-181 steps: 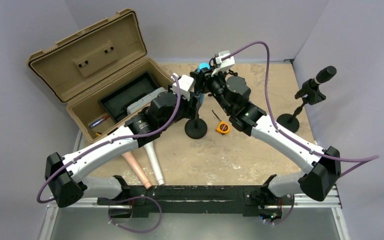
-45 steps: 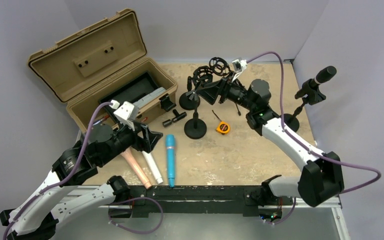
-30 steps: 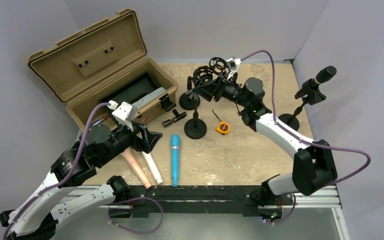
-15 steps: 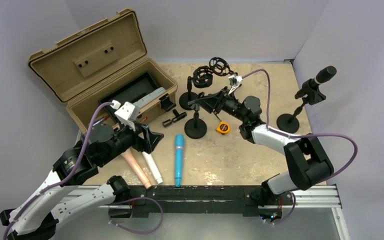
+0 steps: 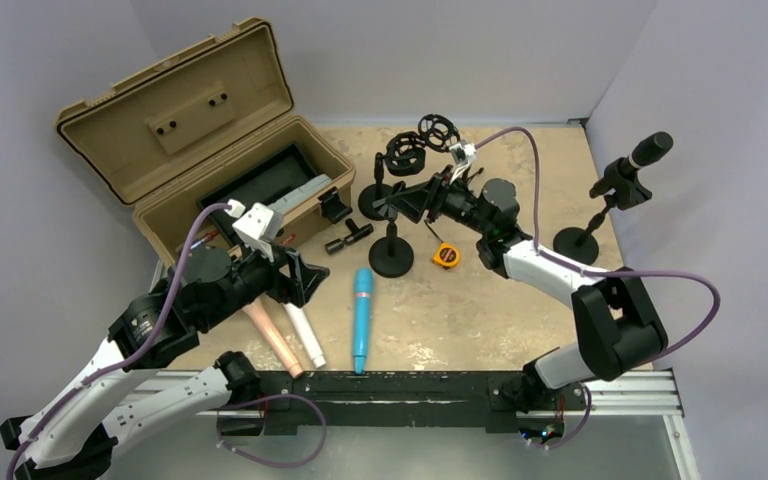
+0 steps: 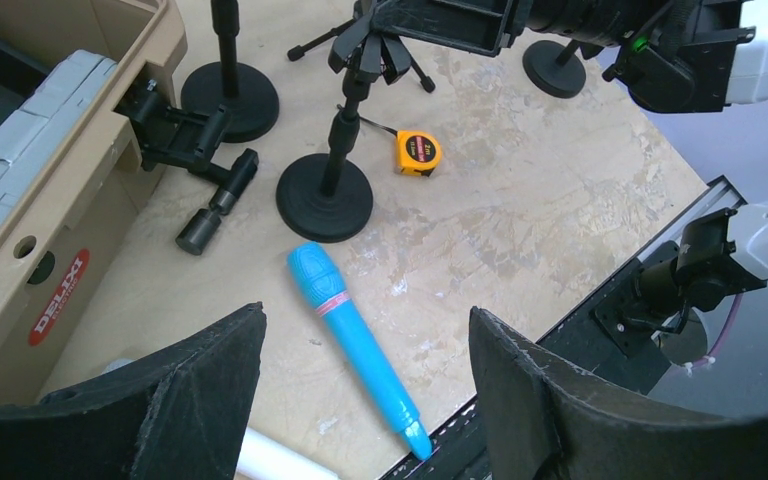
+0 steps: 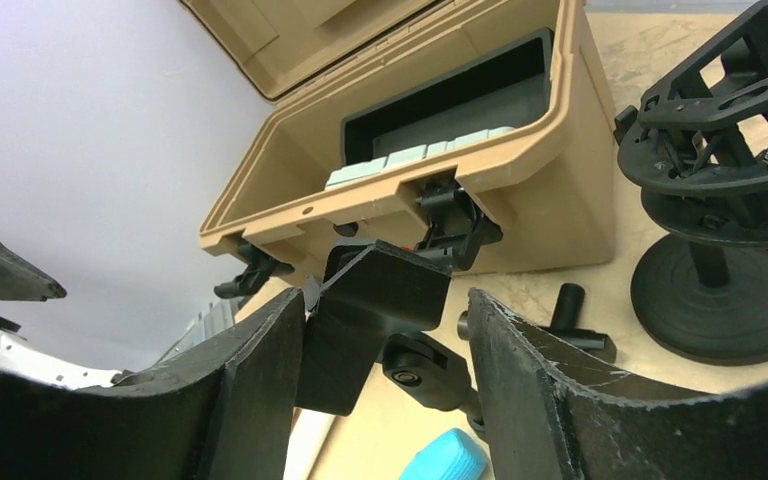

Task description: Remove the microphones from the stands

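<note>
- Top view: the mic is lying flat on the table, off the stand. Its head is pointing at the stand base, near it but not touching, and its tail is reaching toward the near rail.
- Your left gripper is hovering just left of the mic with its jaws spread wide, carrying nothing.
- Your right gripper is sitting at the top of the stand, with the arm coming in from the right.
- The tape measure is lying just right of the stand base. The toolbox is standing with its lid up at far left. A second mic is sitting in its own stand at the right edge.
- Left wrist view: you're looking down between two widely spread fingers, with nothing between them. The mic is lying on the table below, clear of both, and the stand base is sitting just beyond its head.
- Right wrist view: the jaws are standing wide around the stand's clip. The clip is lying against or very near the left-hand finger, with a clear gap to the other, so nothing is being clamped.
- The mic's blue end is peeking in at the bottom edge, below the clip. A shock mount is standing at right, in front of the toolbox.
</note>
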Controlling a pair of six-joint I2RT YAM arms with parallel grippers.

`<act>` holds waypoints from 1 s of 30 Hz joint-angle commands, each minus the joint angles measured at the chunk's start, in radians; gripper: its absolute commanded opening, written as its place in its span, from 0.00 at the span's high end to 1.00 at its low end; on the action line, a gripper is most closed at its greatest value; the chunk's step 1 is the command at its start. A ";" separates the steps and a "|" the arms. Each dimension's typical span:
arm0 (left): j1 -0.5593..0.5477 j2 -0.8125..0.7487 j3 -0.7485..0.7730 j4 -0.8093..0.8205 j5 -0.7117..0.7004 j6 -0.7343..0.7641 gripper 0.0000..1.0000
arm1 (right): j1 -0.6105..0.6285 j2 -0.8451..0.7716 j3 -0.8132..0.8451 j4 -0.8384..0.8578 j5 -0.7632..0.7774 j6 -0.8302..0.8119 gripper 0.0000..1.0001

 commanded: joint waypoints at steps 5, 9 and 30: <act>0.000 -0.011 0.000 0.023 0.019 -0.015 0.28 | -0.007 0.120 -0.149 -0.013 0.039 -0.031 0.44; 0.000 -0.012 0.002 0.017 0.016 -0.010 0.28 | -0.006 0.113 -0.124 -0.046 0.047 -0.049 0.44; 0.000 -0.040 -0.010 0.008 0.005 0.000 0.28 | -0.008 -0.404 0.147 -0.630 1.059 -0.284 0.01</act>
